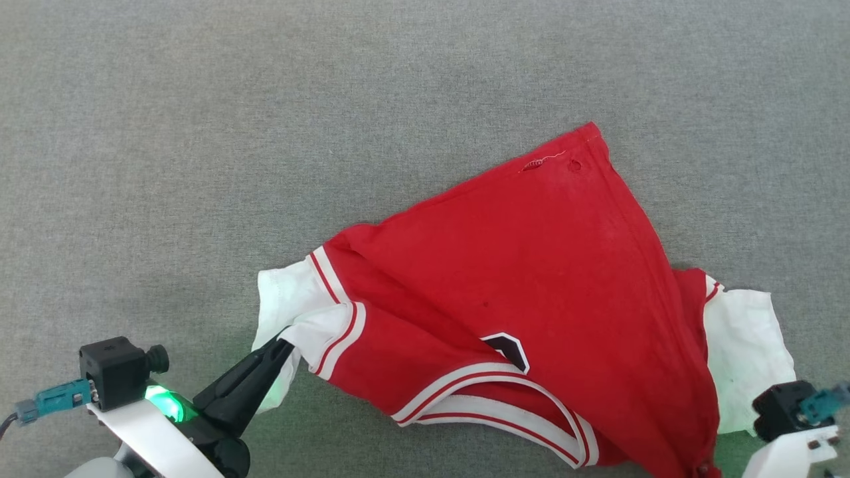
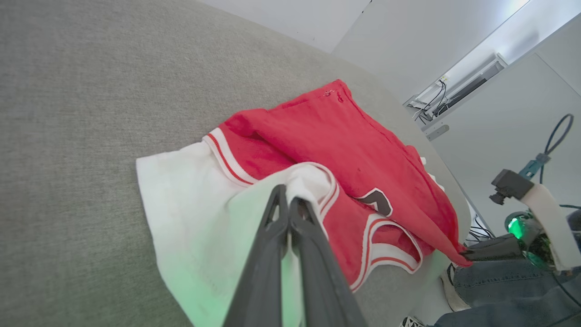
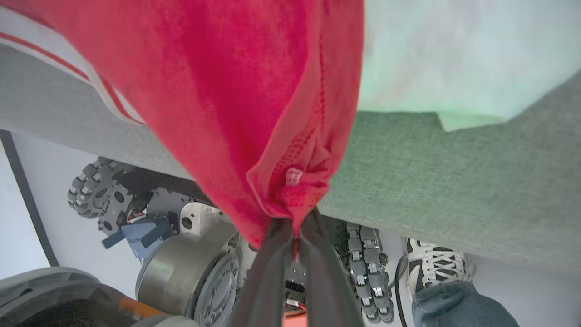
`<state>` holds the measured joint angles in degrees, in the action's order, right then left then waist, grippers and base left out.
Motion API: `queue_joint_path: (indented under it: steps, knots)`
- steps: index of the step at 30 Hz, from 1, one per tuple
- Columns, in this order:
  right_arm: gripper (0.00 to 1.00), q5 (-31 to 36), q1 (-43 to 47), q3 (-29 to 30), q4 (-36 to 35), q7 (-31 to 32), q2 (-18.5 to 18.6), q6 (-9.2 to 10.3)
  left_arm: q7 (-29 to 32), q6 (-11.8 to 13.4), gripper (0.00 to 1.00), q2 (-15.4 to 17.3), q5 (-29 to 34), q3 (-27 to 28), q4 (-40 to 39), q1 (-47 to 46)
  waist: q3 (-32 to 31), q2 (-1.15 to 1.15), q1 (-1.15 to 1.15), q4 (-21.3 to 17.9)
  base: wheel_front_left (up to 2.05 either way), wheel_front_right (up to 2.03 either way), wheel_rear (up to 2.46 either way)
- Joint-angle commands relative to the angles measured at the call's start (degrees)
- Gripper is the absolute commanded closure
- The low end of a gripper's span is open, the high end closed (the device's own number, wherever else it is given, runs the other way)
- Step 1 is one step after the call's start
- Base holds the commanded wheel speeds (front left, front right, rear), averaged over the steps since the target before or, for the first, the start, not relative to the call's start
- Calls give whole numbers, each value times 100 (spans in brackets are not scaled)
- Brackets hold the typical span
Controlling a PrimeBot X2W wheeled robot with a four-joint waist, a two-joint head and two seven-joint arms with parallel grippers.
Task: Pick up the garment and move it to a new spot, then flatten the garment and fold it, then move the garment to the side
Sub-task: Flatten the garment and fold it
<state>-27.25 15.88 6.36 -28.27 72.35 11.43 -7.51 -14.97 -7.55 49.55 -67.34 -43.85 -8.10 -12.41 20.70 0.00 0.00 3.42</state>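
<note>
My left hand (image 1: 284,346) is pressed together, pinching a fold of white sleeve just beside its striped band. The sleeve belongs to the red jersey-style T-shirt with white sleeves and red-white striped trim (image 1: 531,265). The rest of that sleeve lies slack on the grey fabric-covered table (image 1: 199,133) under and around my fingertips.

Beyond and to the right of this hand the garment rests on the table in a skewed, bunched wedge. One red corner points far away from me, and part of a black, white-outlined figure peeks from under a diagonal fold.

My right hand (image 3: 295,230) is also pressed together, on a gathered red corner of the hem. It sits off the near edge of the table, so the cloth is drawn over that edge. Below it stands a person's white-and-black sneaker (image 3: 438,268), close to my wheeled base.

I judge the step to be lifting and carrying the garment. To do it well, I should raise both hands evenly and bring the right one back over the table. I should then ease them apart until the cloth between them hangs taut. The left pinch looks thin, so I should avoid jerks that could pull it free.
</note>
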Motion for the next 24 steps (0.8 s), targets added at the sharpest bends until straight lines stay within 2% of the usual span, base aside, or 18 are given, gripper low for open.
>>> queue_joint_path:
  steps: [1,3,7,11,14,16,19,22,24]
  knots:
    - [76,32,-12,87,-111,-259,-2,4,-31,15,100,-28,1,17,17,53,-10,0,0,7,0,0,0]
    - [0,38,-19,183,-221,-483,28,4,-30,15,100,-50,0,-23,24,33,-28,0,0,34,0,0,0]
    - [0,-64,-69,494,-565,-648,49,4,-31,15,100,-81,3,-76,60,-5,-58,0,0,102,0,0,0]
    - [0,-166,-335,1084,-1135,-527,82,4,-30,15,100,-166,44,-142,74,-52,-59,0,0,241,0,0,0]
    - [0,-61,-905,1464,-1264,-404,281,4,-31,15,100,-220,75,-200,66,-109,12,0,0,354,0,0,0]
    - [0,8,-1527,1488,-1135,-472,446,3,-31,15,100,-247,96,-238,74,-162,90,0,0,414,0,0,0]
    - [0,322,-2479,1165,-657,-649,686,3,-30,15,100,-326,97,-324,60,-284,281,0,0,553,0,0,0]
    - [0,734,-3265,473,-64,-786,953,3,-31,15,100,-406,76,-436,55,-486,477,0,0,730,0,0,0]
    - [0,908,-3719,55,373,-814,963,3,-31,15,100,-458,42,-492,53,-603,595,0,0,835,0,0,0]
